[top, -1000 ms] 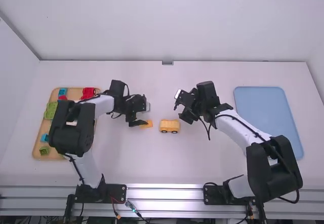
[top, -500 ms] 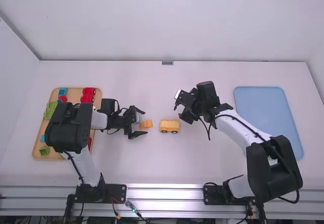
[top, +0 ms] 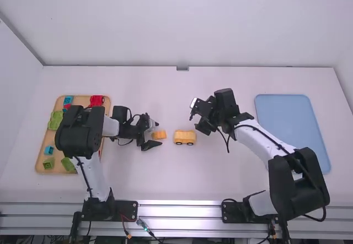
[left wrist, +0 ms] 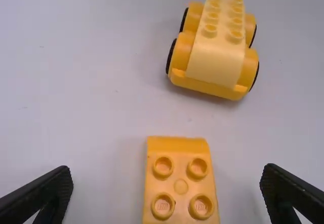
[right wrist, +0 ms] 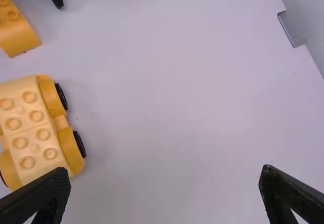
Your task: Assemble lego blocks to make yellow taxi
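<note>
Fingers (left wrist: 48,192) apart, my left tool (left wrist: 166,181) brackets a loose yellow block (left wrist: 180,201) on the desk (left wrist: 91,92) near the wheeled base (left wrist: 217,57), a pickup apparently in hand, with closing and lifting next.

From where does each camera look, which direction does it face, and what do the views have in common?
High view: above and behind the arms, facing forward and down onto the table; both arms show.
Left wrist view: on the left arm's wrist, facing the small orange block and wheeled yellow block; its own open gripper shows.
Right wrist view: on the right arm's wrist, facing the table beside the wheeled block; its own open gripper shows.
Both wrist views share the two blocks.
</note>
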### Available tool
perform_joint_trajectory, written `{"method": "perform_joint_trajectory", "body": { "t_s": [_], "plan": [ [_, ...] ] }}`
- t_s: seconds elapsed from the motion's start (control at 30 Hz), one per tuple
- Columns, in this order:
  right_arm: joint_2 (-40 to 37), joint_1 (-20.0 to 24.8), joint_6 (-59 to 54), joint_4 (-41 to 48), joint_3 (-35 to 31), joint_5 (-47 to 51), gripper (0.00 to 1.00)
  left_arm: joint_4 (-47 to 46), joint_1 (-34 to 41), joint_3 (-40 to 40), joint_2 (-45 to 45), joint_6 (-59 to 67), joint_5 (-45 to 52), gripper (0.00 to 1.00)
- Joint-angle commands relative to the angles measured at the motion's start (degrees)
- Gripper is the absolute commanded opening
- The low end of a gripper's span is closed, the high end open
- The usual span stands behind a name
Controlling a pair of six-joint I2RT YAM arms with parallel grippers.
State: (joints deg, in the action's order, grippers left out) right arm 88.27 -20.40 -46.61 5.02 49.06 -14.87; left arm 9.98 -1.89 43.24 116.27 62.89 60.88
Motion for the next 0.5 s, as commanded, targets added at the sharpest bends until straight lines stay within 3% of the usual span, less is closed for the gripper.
{"method": "perform_joint_trajectory", "body": {
  "t_s": [0.0,0.07,0.1,0.3,0.37,0.4,0.43,0.47],
  "plan": [
    [-0.6,0.2,0.1,0.2,0.8,-0.5,0.99,-0.9,-0.3,-0.3,1.1,3.6,-0.3,0.93],
    [-0.6,0.2,0.1,0.2,0.8,-0.5,0.99,-0.4,-0.3,-0.8,1.1,3.5,-0.9,0.86],
    [-0.6,0.2,0.1,0.1,0.8,-0.5,0.99,0.1,-0.3,-1.3,1.1,3.5,-1.2,0.77],
    [-0.6,0.2,0.1,0.2,0.8,-0.5,0.99,4.7,0.4,-3.8,1.1,3.4,-1.8,0.75],
    [-0.6,0.2,0.1,0.2,0.8,-0.5,0.99,6.2,0.4,-4.6,1.1,3.4,-1.8,0.66],
    [-0.6,0.2,0.1,0.2,0.8,-0.5,0.99,7.5,0.4,-5.2,1.1,3.4,-1.8,0.41],
    [-0.6,0.2,0.1,0.2,0.8,-0.5,0.99,8.2,0.4,-5.5,1.1,3.3,-1.8,0.33],
    [-0.6,0.2,0.1,0.2,0.8,-0.5,0.99,8.9,0.4,-5.8,1.1,3.3,-1.8,0.34]
  ]
}}
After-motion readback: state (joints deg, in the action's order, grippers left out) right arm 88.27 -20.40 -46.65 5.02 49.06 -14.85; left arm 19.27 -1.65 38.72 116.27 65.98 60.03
